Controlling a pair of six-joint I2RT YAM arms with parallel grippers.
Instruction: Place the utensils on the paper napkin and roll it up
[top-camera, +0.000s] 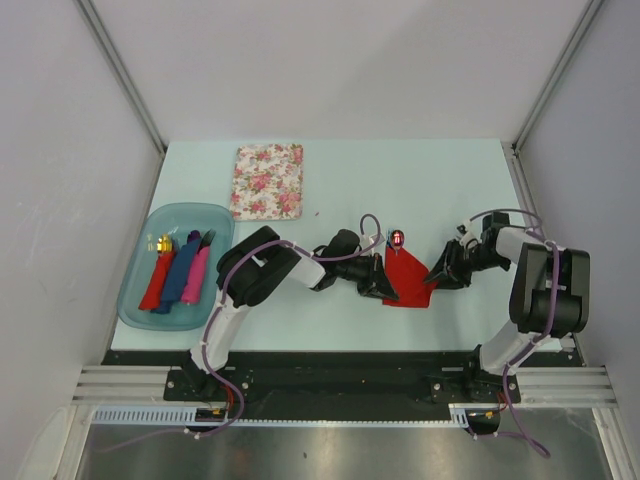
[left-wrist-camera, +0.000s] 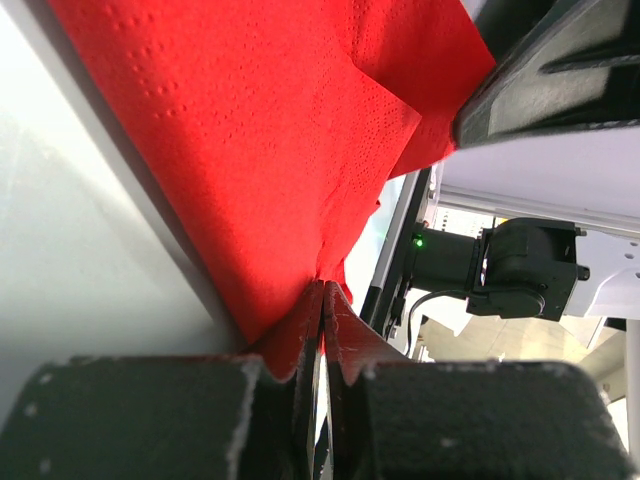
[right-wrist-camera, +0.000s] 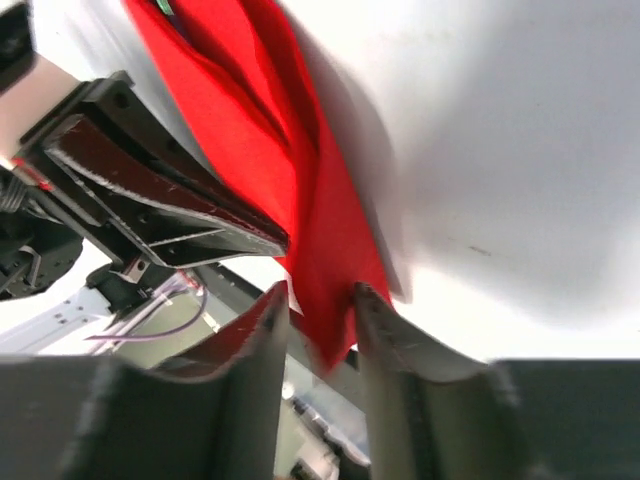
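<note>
Red napkin (top-camera: 408, 272) mid-table, partly folded into a wedge. Spoon (top-camera: 397, 238): shiny head pokes out past the far edge; fork not visible, likely inside the fold. Left gripper (left-wrist-camera: 322, 312) pressed together, pinching the napkin's left edge. Right gripper (right-wrist-camera: 320, 318) straddles the right corner with a slim gap; cannot tell whether it truly grips. Judged step: rolling begun, roll not yet formed. Next: carry the held edge over the utensils, keeping tension even so nothing slides out.
</note>
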